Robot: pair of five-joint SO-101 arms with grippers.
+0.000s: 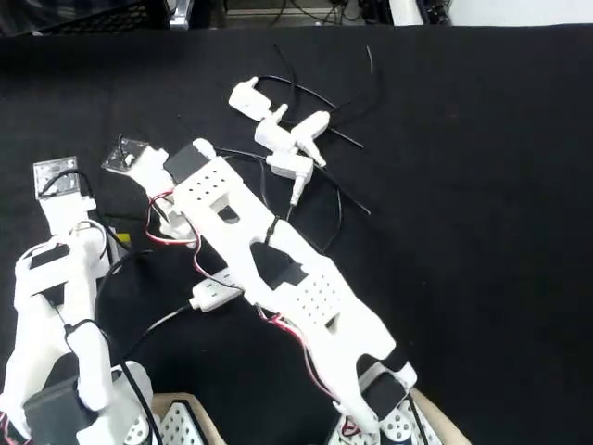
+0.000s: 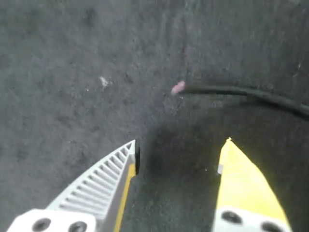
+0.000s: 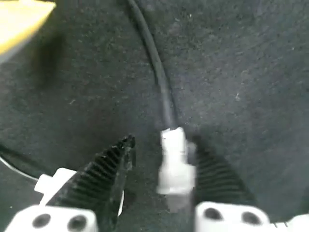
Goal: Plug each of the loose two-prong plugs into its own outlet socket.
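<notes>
Tangle of white plugs and sockets (image 1: 278,139) lies near the far edge of the table (image 1: 482,185); right gripper (image 3: 161,145), jaws partly open, straddles a corded plug (image 3: 175,164), and left gripper (image 2: 181,145) hangs partly open by the left edge.

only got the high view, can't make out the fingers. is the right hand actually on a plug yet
observer: Not gripped. In the right wrist view the right hand is open, with a white plug between its fingers, close against one and clear of the other.
operator: which way does its cable run
observer: The black cable leads straight out from the plug, away from the hand.
operator: left hand holding anything
observer: No. The left hand is open over bare mat; a cable end with a pink tip lies just beyond it.
</notes>
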